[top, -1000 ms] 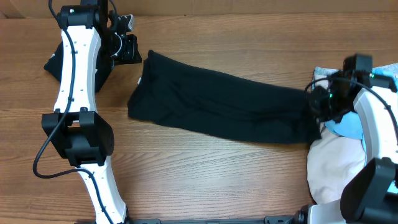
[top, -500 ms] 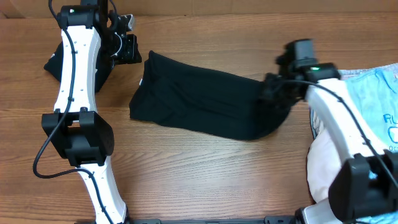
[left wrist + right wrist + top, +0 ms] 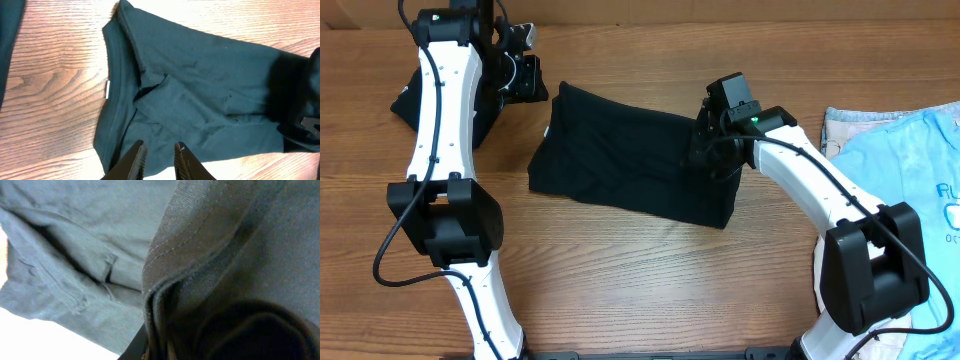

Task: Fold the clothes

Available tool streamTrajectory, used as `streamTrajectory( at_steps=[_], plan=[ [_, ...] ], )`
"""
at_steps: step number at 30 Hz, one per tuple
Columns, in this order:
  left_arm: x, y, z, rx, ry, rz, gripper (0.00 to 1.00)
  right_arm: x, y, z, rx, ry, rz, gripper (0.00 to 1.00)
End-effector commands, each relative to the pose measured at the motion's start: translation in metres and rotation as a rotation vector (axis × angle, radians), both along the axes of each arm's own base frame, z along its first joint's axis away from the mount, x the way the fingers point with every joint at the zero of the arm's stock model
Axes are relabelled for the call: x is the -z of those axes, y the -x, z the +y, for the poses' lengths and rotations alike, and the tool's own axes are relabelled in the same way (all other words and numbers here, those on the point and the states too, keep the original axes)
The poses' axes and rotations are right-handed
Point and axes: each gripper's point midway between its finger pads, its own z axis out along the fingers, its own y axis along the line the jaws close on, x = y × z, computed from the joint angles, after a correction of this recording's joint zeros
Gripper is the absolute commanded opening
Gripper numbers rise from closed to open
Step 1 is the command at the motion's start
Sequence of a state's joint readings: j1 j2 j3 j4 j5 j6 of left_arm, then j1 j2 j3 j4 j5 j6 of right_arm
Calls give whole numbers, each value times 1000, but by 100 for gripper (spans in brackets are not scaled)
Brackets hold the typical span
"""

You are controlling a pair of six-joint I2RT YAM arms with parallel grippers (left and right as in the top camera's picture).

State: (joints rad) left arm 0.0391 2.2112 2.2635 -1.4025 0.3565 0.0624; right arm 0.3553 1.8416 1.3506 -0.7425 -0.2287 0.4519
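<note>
Wood-grain counter (image 3: 620, 270) all around, with the black shirt (image 3: 620, 165) lying slantwise across the middle. The only label I can spot on it is a small white tag (image 3: 107, 89) at the collar, too tiny to read. Over at the right edge there's a light blue T-shirt (image 3: 890, 160) with blue lettering (image 3: 948, 190) cut off by the frame, so I can't make out the word. The right hand (image 3: 705, 150) sits on the shirt's right end, pressed together and pinching a bunched fold of the black fabric, which fills its wrist view. The left hand (image 3: 159, 146) hangs above the collar end, fingers just slightly apart, nothing between them. Another dark piece (image 3: 405, 100) is tucked behind the left arm at the far left.
</note>
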Motion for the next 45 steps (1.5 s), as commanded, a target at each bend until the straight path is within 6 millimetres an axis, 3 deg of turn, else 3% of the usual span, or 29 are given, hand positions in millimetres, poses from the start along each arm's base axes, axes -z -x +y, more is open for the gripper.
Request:
streamTrajectory(
  at_steps=[1, 8, 14, 19, 20, 22, 25, 28, 32, 39, 42, 45],
  plan=[
    [-10, -3, -5, 35, 3, -39, 24, -6, 2, 11, -9, -22, -9, 10],
    [-10, -3, -5, 35, 3, -40, 25, -12, 15, 40, -142, -92, -16, 38],
    [-10, -4, -5, 35, 3, -42, 27, -9, 23, 30, -186, -56, 3, 40],
    [-10, -4, -5, 35, 3, -42, 30, -26, 1, -7, -85, -42, -39, 40],
    [-10, -4, -5, 35, 3, -42, 30, -29, -7, -24, -40, -44, -47, 32],
    [-10, -4, -5, 35, 3, -42, 30, -28, -14, -46, 19, -42, -40, 5],
    [-10, -4, -5, 35, 3, -43, 31, -12, -11, -81, 102, -18, 30, 4],
    [-10, -5, -5, 35, 3, -46, 30, 14, 6, -94, 130, -6, 130, 4],
    [-11, -7, -5, 35, 3, -56, 30, 36, 38, -60, 27, -106, 252, 4],
    [-11, -7, -5, 34, 2, -55, 30, 13, 89, 55, -478, -339, 171, 5],
    [-10, -4, -5, 35, 3, -43, 29, 8, 96, 71, -547, -304, 145, 5],
    [-10, -4, -5, 35, 2, -41, 29, 4, 78, 61, -522, -216, 101, 5]
  ],
)
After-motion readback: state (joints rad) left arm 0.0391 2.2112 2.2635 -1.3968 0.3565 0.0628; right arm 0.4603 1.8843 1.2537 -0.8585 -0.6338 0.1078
